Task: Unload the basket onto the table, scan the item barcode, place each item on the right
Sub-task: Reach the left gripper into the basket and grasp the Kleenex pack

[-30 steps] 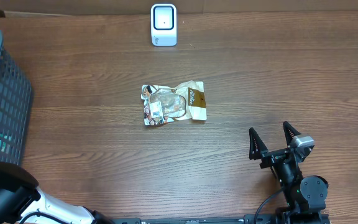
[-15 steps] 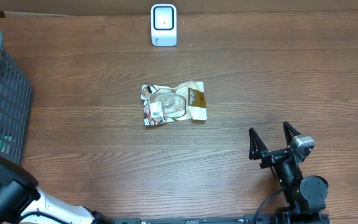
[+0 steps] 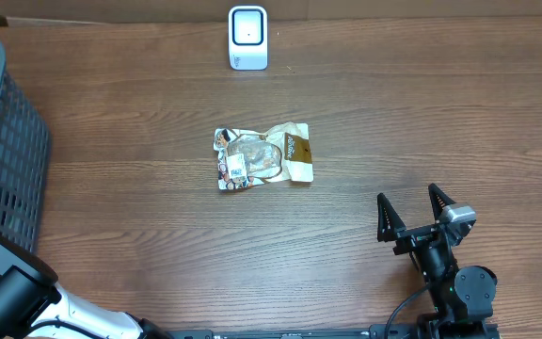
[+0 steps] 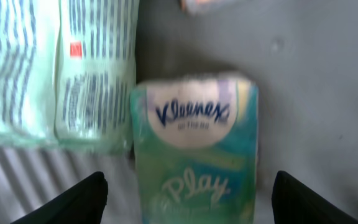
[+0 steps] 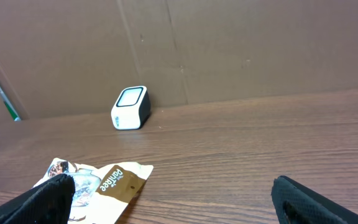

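Basket [image 3: 7,169] at the left edge of the table [image 3: 422,113]; left arm [image 3: 12,301] has shifted just beside it; inside the basket the left gripper [image 4: 189,193] has narrowed yet stands open, straddling the tissue pack [image 4: 194,143], gripping nothing; a pickup for scanning seems close; right gripper [image 3: 407,200], well right of the basket, gapes empty; scanner [image 3: 248,38] well right of it too.

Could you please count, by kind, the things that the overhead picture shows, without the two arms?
scanner: 1
snack packet: 1
basket: 1
Total: 3
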### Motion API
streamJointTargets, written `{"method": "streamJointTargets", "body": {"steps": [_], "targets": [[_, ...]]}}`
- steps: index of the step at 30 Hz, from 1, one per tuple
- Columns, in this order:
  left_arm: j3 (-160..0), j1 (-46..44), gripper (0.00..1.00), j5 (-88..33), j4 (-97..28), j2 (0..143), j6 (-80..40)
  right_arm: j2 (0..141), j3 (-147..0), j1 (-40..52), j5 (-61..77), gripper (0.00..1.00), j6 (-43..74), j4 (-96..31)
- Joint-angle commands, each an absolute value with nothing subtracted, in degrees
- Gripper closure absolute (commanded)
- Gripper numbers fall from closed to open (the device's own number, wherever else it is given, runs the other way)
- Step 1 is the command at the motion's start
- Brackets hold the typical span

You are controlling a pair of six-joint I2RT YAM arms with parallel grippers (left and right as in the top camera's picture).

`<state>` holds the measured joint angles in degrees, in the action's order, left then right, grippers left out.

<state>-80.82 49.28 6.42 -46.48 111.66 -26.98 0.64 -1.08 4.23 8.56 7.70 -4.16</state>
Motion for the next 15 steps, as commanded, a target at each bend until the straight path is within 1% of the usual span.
{"method": "streamJointTargets", "body": {"steps": [1,2,3,4,5,6,9,11,15], "targets": [[-77.49,49.21,0.3,8.32,-43.75,112.42,-27.0,0.23,-0.47,4.6,8.47,0.0,7.68,-3.99],[-77.23,49.21,0.33,8.32,-43.4,112.53,-27.0,0.23,-0.47,4.6,8.47,0.0,7.68,-3.99],[-77.21,49.21,0.42,8.32,-43.38,112.71,-27.0,0.23,-0.47,4.58,8.47,0.0,7.66,-3.99],[-77.21,49.21,0.53,8.32,-43.35,112.73,-27.0,0.23,-0.47,4.6,8.47,0.0,7.68,-3.99],[-77.21,49.21,0.68,8.32,-43.35,112.73,-27.0,0.23,-0.47,4.6,8.47,0.0,7.68,-3.99],[-77.28,49.21,0.77,8.34,-43.38,112.73,-27.0,0.23,-0.47,4.6,8.47,0.0,7.68,-3.99],[-77.38,49.21,0.95,8.32,-43.46,112.73,-27.0,0.23,-0.47,4.6,8.47,0.0,7.68,-3.99],[-77.47,49.21,0.96,7.99,-43.64,112.71,-27.0,0.23,-0.47,4.6,8.47,0.0,7.68,-3.99],[-81.54,49.21,0.96,7.42,-47.94,112.71,-27.24,0.23,-0.47,4.6,8.47,0.0,7.68,-3.99]]}}
